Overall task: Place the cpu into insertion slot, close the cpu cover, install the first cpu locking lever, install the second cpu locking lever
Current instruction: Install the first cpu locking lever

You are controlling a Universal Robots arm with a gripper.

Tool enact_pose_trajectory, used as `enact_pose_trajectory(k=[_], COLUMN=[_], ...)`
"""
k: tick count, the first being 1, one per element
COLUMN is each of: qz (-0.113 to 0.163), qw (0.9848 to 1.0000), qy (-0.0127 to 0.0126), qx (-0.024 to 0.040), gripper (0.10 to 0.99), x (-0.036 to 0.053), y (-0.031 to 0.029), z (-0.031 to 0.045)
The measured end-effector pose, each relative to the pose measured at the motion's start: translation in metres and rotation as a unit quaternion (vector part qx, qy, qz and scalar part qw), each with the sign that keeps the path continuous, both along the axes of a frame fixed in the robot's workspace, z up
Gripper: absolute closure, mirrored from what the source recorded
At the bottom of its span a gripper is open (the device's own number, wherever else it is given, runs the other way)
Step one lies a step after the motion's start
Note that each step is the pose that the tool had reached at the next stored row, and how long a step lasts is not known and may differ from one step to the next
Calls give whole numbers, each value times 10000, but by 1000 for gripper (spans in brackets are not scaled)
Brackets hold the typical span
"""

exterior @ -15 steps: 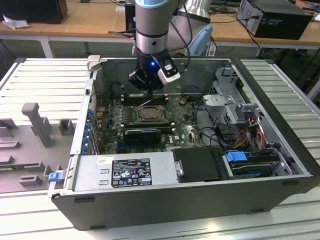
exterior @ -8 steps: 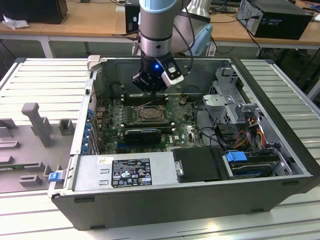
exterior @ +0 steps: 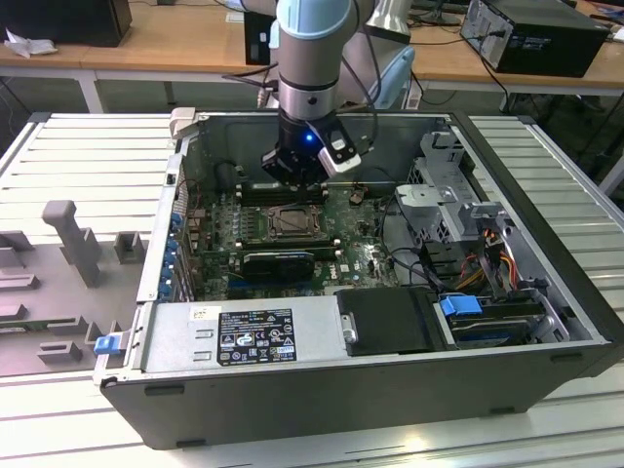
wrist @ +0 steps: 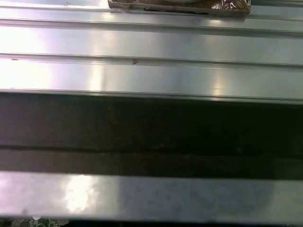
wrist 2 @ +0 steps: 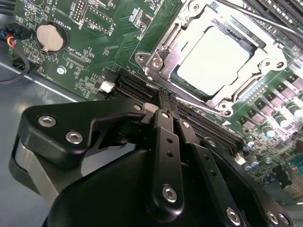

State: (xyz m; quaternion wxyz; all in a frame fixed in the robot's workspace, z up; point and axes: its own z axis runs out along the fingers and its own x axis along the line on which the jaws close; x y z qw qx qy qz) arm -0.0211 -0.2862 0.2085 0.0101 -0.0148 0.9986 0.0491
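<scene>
Ribbed metal table panels [exterior: 78, 146] carry an open computer case [exterior: 546, 292], with wooden desks behind it on the far side. Inside the case a green motherboard [exterior: 219, 234] lies flat, and the arm reaches down over its far edge, the gripper [exterior: 295, 174] hanging just beyond the insertion slot [exterior: 291, 223].

In the second wrist view the cpu [wrist 2: 213, 59] already sits in the slot, its silver top showing square and level. The cpu cover [wrist 2: 163, 45] appears to be folded down around it, the chip visible through the central window, so the first two steps look done. A thin wire lever [wrist 2: 201, 105] runs along the near side of the frame, and another rod [wrist 2: 255, 16] crosses at the far corner; whether either is hooked under its catch cannot be told from these pictures, so the two locking levers are judged as the work remaining.

The gripper's black fingers [wrist 2: 163, 125] stand drawn together with nothing between them, their tips close above the long black card slots [wrist 2: 142, 87] beside the socket, near the lever's end but not clearly touching it. A round coin battery [wrist 2: 49, 37] sits well apart on the board
</scene>
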Motion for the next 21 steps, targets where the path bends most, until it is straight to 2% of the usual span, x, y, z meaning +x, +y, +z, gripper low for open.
enact_pose_trajectory(k=[3, 9, 15, 21], qz=[2, 7, 6, 6], qw=[10000, 9999, 9999, 9999], qy=[1, 5, 7, 22], qx=[-14, -105, -111, -164], gripper=[980, 980, 980, 980], x=[6, 11, 11, 11], y=[5, 18, 19, 18], z=[-32, -59, -53, -56])
